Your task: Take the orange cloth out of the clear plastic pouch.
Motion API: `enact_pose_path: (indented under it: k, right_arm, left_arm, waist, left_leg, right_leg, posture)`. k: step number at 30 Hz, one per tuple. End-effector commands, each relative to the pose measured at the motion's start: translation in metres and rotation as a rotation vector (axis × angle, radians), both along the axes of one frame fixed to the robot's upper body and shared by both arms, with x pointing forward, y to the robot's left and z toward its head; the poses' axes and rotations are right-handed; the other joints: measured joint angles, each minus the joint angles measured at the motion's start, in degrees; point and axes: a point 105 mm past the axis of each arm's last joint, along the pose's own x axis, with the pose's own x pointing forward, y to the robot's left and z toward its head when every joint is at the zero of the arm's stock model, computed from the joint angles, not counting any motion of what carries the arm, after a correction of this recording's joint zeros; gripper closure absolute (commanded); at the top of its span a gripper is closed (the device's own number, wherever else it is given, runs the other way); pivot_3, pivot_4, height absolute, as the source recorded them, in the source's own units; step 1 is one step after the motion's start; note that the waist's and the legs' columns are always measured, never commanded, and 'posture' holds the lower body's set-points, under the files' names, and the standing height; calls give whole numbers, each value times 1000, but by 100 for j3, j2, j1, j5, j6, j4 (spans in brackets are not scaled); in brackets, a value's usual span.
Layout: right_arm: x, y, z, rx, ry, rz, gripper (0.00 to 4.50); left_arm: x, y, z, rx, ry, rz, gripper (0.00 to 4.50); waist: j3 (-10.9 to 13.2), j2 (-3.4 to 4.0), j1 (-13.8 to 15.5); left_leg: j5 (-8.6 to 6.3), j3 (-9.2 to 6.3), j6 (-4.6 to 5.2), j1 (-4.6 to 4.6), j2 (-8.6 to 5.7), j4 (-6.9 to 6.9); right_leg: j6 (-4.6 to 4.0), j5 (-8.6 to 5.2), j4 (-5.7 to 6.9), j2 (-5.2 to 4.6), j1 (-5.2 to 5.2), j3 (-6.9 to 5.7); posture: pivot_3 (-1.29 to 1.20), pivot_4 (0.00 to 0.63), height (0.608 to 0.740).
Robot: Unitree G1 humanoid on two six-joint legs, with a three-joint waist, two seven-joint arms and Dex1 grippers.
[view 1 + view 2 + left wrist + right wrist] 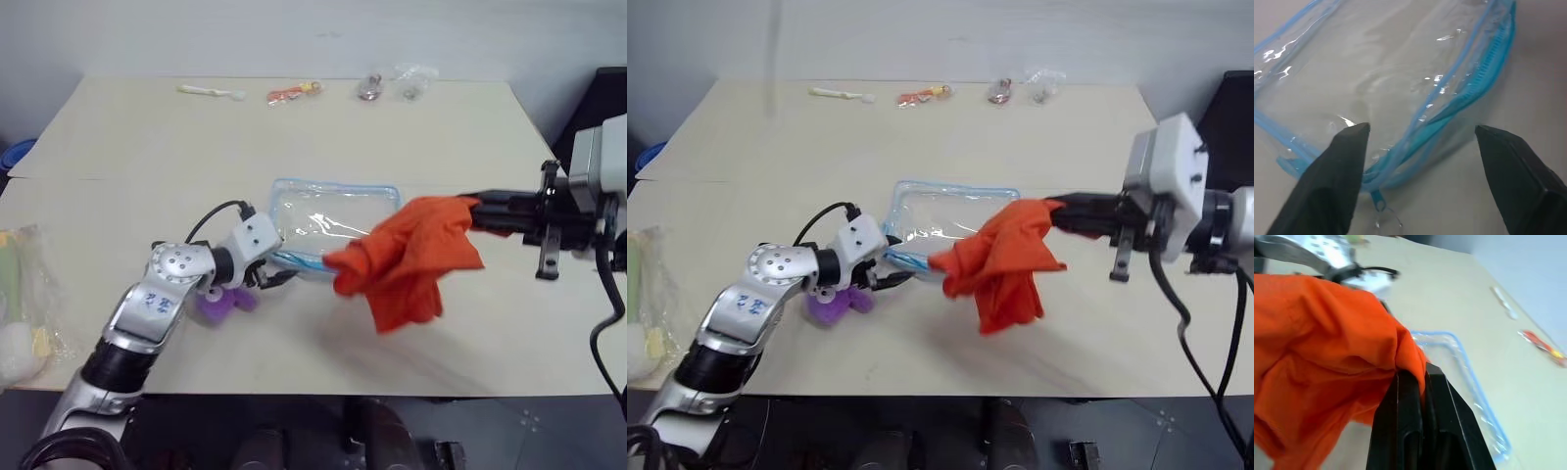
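The right gripper (pixel 1418 382) is pinching the bright orange soft cloth (pixel 411 259), which is hanging in the air, out of the flat clear plastic pouch with blue zipper edge (pixel 328 220) lying on the pale worktop (pixel 147 147). The left gripper (pixel 1418 132) is standing with fingers spread at the pouch's near left corner.

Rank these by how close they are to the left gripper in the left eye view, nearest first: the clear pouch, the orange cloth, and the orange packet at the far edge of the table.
From the left gripper:
1. Clear plastic pouch, right at its open fingers.
2. Orange cloth, hanging from the right gripper over the pouch's right side.
3. Orange packet, at the table's far edge.
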Motion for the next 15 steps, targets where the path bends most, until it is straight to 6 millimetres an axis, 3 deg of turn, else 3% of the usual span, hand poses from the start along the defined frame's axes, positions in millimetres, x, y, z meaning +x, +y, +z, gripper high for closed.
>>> enact_pose_path:
  k: [1,4,7,8,12,15]
  right_arm:
    - [31,-23,14,23,-125,-170,4500]
    - [65,-42,7,56,-173,-355,4500]
    - [80,-63,-21,-2,-179,-451,4500]
    - [82,-68,-28,-29,-182,-471,4500]
    - [76,-101,-98,-207,-90,-547,4500]
    - [72,-121,-112,-203,-83,-638,4500]
  left_arm:
    - [-22,6,30,-62,16,-95,31]
    - [-46,10,51,-154,131,-195,31]
    - [-60,11,72,-211,185,-270,31]
    - [-61,10,76,-218,185,-281,31]
    - [-60,-2,100,-285,169,-335,31]
    - [-60,-8,105,-284,158,-361,31]
  waist:
    - [0,1,-1]
    - [0,1,-32]
    - [0,1,12]
    - [0,2,31]
    - [1,2,61]
    - [2,6,3]
  left_leg:
    - [0,1,0,0,1,0]
    - [0,1,-1,0,5,1]
    - [1,-6,-1,-3,4,0]
    - [1,-9,-1,-6,3,0]
    - [1,-19,-1,-17,-3,1]
    - [1,-6,0,-17,-6,1]
  right_leg:
    - [0,0,0,0,-2,-1]
    - [0,0,2,1,-2,-1]
    - [0,-1,-2,-1,-3,-8]
    - [-1,-1,-4,-1,-3,-11]
    - [1,0,-15,-7,3,-21]
    - [8,4,-15,-10,3,-12]
  posture:
    - [0,150,740]
    - [0,150,740]
    - [0,150,740]
    - [0,150,740]
    - [0,150,740]
    - [0,150,740]
